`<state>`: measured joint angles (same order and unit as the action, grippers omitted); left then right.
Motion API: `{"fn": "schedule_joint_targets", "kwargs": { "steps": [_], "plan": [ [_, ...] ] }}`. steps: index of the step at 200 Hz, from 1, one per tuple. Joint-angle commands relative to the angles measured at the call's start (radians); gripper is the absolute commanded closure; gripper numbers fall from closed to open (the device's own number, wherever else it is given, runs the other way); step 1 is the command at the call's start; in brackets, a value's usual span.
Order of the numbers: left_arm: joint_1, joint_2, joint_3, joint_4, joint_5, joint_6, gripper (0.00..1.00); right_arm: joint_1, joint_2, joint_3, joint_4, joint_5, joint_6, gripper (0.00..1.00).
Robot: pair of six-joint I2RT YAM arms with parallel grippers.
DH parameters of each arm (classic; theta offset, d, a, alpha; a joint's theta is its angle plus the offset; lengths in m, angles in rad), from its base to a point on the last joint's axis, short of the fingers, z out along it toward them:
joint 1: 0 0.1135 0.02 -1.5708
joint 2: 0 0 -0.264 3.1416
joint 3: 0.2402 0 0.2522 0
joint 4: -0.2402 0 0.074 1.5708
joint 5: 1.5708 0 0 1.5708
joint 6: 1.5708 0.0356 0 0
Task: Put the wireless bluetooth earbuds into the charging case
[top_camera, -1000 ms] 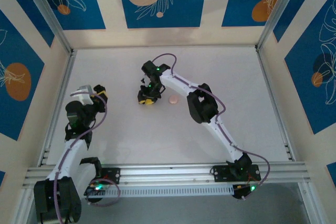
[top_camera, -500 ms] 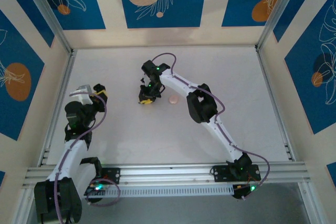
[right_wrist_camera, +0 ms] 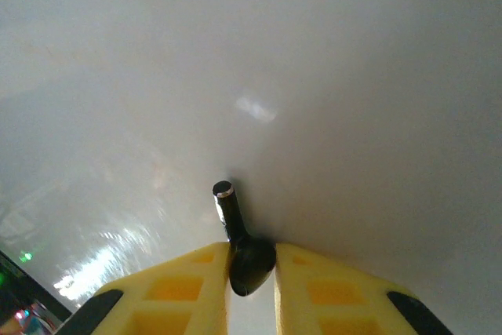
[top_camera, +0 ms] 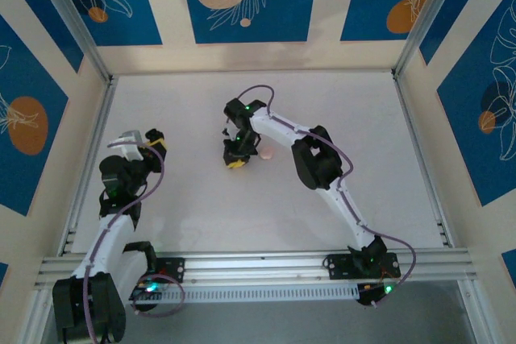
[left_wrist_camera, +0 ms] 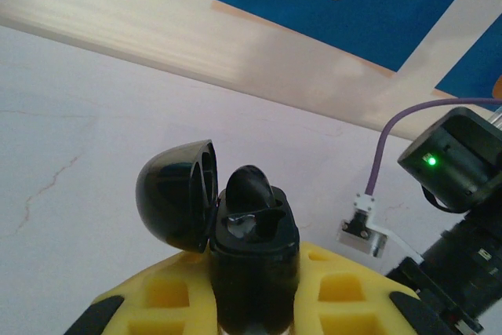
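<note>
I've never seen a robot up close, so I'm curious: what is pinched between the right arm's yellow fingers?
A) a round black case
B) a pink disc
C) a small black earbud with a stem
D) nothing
C: in the right wrist view a black earbud sits clamped between the yellow fingers, its stem poking out ahead.

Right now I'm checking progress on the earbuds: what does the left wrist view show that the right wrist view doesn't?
Left wrist: the charging case, lid open, one earbud seated in it, clamped in the left gripper. Right wrist: the right gripper shut on the other earbud, stem pointing away. Both: the white table.
</note>
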<state>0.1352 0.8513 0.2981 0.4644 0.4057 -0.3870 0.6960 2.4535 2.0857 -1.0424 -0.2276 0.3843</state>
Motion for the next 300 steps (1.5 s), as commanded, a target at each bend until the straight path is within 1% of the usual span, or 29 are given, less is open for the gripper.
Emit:
{"fn": "schedule_joint_targets", "kwargs": {
  "steps": [1,35,66,82,117,141,162,195,240,267,300],
  "plan": [
    [0.015,-0.015,0.01,0.034,0.044,-0.003,0.83,-0.009,-0.098,-0.091,-0.048,0.01,-0.077,0.8],
    [0.015,-0.019,0.012,0.03,0.059,-0.004,0.83,-0.013,-0.185,-0.239,-0.068,0.01,-0.146,0.79],
    [0.015,-0.024,0.014,0.022,0.068,-0.005,0.83,-0.022,-0.247,-0.314,-0.097,0.019,-0.173,0.7],
    [0.014,-0.03,0.013,0.016,0.07,-0.005,0.83,-0.028,-0.28,-0.323,-0.095,0.011,-0.164,0.67],
    [0.014,-0.042,0.013,0.004,0.074,-0.005,0.83,-0.04,-0.277,-0.258,-0.086,0.019,-0.123,0.66],
    [0.015,-0.047,0.015,0.0,0.073,-0.005,0.83,-0.035,-0.231,-0.201,-0.074,0.002,-0.103,0.65],
    [0.015,-0.046,0.016,-0.003,0.072,-0.002,0.83,-0.026,-0.187,-0.149,-0.076,-0.007,-0.094,0.62],
    [0.014,-0.046,0.017,-0.005,0.072,-0.001,0.83,-0.009,-0.129,-0.09,-0.068,-0.031,-0.082,0.62],
    [0.015,-0.046,0.016,-0.007,0.071,0.001,0.83,0.012,-0.078,-0.058,-0.092,-0.03,-0.079,0.62],
    [0.014,-0.045,0.016,-0.009,0.074,0.002,0.83,0.023,-0.068,-0.062,-0.114,0.004,-0.087,0.62],
    [0.015,-0.046,0.015,-0.01,0.076,0.002,0.82,0.034,-0.059,-0.075,-0.114,-0.004,-0.09,0.63]
  ]
}}
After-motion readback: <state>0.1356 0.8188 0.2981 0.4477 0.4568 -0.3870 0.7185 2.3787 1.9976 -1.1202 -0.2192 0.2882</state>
